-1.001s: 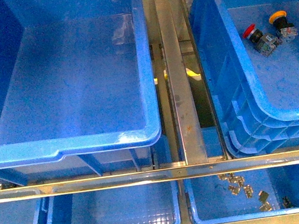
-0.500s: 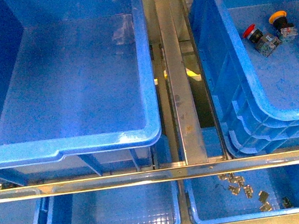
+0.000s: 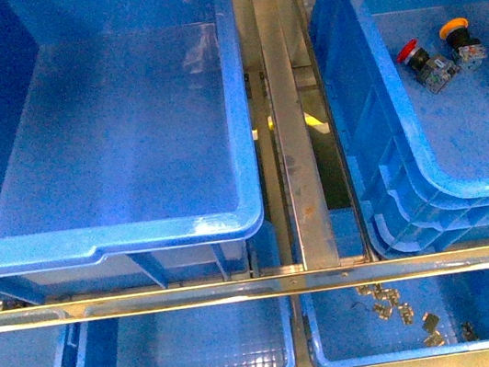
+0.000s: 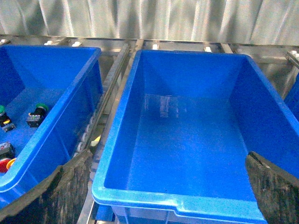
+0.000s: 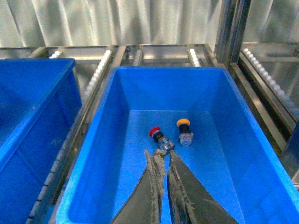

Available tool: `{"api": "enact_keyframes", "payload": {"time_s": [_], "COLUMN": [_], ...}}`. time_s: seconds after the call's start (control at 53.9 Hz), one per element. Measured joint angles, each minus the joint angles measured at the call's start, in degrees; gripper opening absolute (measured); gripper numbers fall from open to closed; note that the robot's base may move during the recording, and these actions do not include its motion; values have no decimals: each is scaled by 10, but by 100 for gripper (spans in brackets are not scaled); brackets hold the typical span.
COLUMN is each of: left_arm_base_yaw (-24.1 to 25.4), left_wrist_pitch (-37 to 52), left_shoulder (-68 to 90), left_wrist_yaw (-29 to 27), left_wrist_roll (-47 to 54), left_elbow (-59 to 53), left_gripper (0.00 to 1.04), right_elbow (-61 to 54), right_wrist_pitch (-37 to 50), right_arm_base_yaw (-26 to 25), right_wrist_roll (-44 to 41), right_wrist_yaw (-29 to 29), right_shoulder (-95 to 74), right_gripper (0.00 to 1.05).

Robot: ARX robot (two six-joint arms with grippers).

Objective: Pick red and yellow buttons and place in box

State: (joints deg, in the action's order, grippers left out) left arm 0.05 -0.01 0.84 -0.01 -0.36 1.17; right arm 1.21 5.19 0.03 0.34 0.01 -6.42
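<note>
A red button [image 3: 410,52] and a yellow button [image 3: 454,27] lie side by side on the floor of the right-hand blue bin [image 3: 469,190]. In the right wrist view my right gripper [image 5: 161,154] is shut and empty, its tips just short of the red button's [image 5: 155,132] grey body, with the yellow button [image 5: 183,123] beside it. The box [image 3: 141,232], the large empty bin on the left, has nothing in it. My left gripper [image 4: 168,158] hangs open over the near rim of the box [image 4: 140,198], holding nothing. Neither arm shows in the front view.
A steel rail [image 3: 293,138] runs between the two big bins. Beside the box, a third bin [image 4: 70,107] holds a green button [image 4: 39,108] and a red cap [image 4: 3,163] at the picture's edge. Shallow blue trays [image 3: 187,346] sit below, one with metal clips [image 3: 394,304].
</note>
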Motion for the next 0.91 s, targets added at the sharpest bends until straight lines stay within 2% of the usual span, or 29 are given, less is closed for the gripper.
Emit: {"api": "enact_keyframes", "payload": {"time_s": [0.074, 0.5, 0.593, 0.908], "left_arm_base_yaw": [0, 0, 0, 0], "left_wrist_pitch": [0, 0, 0, 0], "left_shoulder": [0, 0, 0, 0], "left_wrist_yaw": [0, 0, 0, 0], "left_wrist_roll": [0, 0, 0, 0], "left_elbow": [0, 0, 0, 0], "left_gripper": [97, 97, 97, 97], "right_elbow": [0, 0, 0, 0], "right_wrist_pitch": [-47, -51, -51, -51], "right_arm_base_yaw": [0, 0, 0, 0], "right_wrist_roll": [0, -1, -1, -1], "right_wrist_yaw": [0, 0, 0, 0], "right_shoulder": [50, 61, 61, 61], "right_gripper": [4, 5, 24, 78]}}
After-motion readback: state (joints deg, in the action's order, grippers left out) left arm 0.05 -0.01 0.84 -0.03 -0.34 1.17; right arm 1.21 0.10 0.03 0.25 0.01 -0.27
